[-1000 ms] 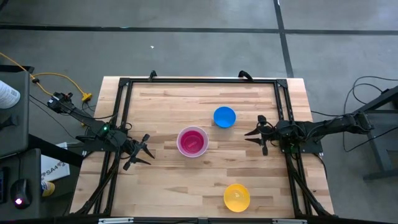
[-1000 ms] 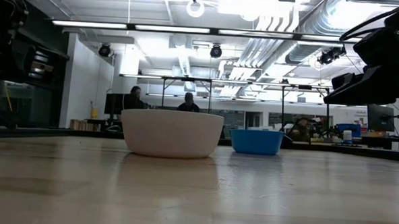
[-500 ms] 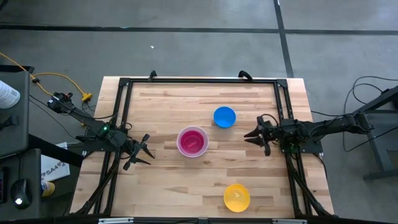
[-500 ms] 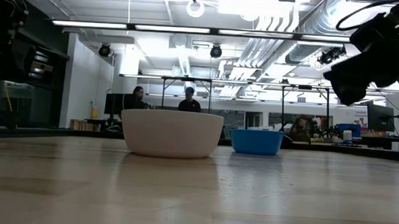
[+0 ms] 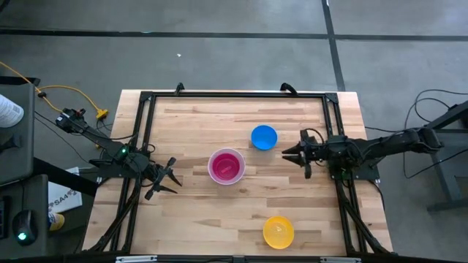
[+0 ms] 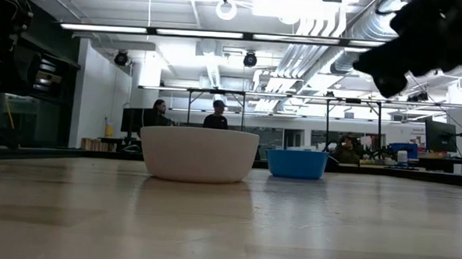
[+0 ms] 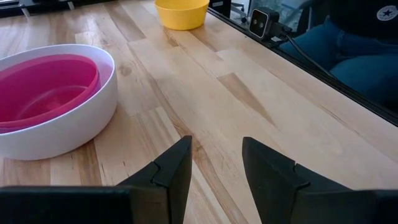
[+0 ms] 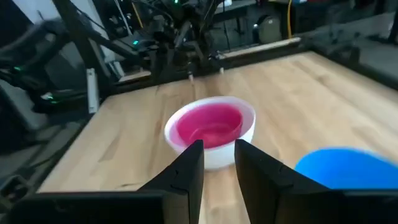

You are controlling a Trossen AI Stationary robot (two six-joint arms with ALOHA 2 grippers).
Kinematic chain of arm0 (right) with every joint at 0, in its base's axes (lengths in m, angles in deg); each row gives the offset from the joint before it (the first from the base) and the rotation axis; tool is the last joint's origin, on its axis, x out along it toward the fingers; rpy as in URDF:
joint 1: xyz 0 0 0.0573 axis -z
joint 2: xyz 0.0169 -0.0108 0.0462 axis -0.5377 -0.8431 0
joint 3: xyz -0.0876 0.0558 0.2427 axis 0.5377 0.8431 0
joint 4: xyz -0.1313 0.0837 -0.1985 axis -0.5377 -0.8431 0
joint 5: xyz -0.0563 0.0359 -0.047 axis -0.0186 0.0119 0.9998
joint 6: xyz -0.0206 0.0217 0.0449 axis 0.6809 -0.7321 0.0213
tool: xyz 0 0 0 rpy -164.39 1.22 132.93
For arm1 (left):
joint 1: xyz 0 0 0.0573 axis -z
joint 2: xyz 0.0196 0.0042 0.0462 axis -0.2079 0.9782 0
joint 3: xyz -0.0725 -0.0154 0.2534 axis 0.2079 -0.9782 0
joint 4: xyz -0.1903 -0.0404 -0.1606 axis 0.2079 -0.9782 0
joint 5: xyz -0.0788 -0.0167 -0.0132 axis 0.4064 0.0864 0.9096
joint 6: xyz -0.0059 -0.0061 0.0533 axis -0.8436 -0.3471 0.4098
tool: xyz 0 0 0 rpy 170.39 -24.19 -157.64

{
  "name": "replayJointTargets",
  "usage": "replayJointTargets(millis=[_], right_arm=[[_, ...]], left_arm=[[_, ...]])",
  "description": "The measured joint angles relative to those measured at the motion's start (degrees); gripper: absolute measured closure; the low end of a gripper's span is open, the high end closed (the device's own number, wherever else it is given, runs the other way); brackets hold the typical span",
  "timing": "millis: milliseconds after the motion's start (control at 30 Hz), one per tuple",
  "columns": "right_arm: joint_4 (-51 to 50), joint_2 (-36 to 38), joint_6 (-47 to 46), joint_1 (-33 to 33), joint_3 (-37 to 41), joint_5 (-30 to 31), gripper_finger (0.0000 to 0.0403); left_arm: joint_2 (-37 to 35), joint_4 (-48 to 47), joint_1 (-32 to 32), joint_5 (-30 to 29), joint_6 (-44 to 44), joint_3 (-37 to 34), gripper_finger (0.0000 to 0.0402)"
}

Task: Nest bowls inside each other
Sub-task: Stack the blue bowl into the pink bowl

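Observation:
A white bowl [image 5: 225,166] stands on its base at the table's middle, with a red-pink bowl [image 7: 46,90] nested in it and a lilac wall [image 7: 106,70] showing between the two. A blue bowl [image 5: 264,136] stands to its far right, and a yellow bowl [image 5: 278,231] stands near the front edge. My left gripper [image 5: 170,180] hovers open at the table's left side, pointing past the white bowl [image 7: 74,124]. My right gripper [image 5: 291,155] hangs open at the right, just right of the blue bowl [image 8: 345,168], with nothing between its fingers [image 8: 186,168].
A black metal frame [image 5: 143,131] runs round the tabletop. A small camera [image 7: 264,22] sits on the near rail, and a person's leg in jeans [image 7: 348,59] is beyond it. Bare wood lies between the bowls and along the left half of the table.
My right gripper has risen from the table and crept a little toward the blue bowl, rolling about its own axis. Its fingers keep the same gap. The bowls have stayed where they were.

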Motion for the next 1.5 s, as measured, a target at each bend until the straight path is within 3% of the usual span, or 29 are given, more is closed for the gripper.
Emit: replayJointTargets(millis=[200,600,1033,1500], right_arm=[[-6.8,-13.0,4.1,1.2,-10.3,2.3,0.0319],[-20.3,-34.3,13.2,6.1,-27.9,-4.5,0.0319],[-33.5,-38.8,20.2,11.5,-40.0,-4.7,0.0319],[-42.5,-44.3,22.3,16.1,-44.8,-10.2,0.0319]], left_arm=[[0.0,0.0,0.0,0.0,0.0,0.0,0.0261],[0.0,0.0,0.0,0.0,0.0,0.0,0.0261],[0.0,0.0,0.0,0.0,0.0,0.0,0.0261],[0.0,0.0,0.0,0.1,0.0,0.0,0.0261]])
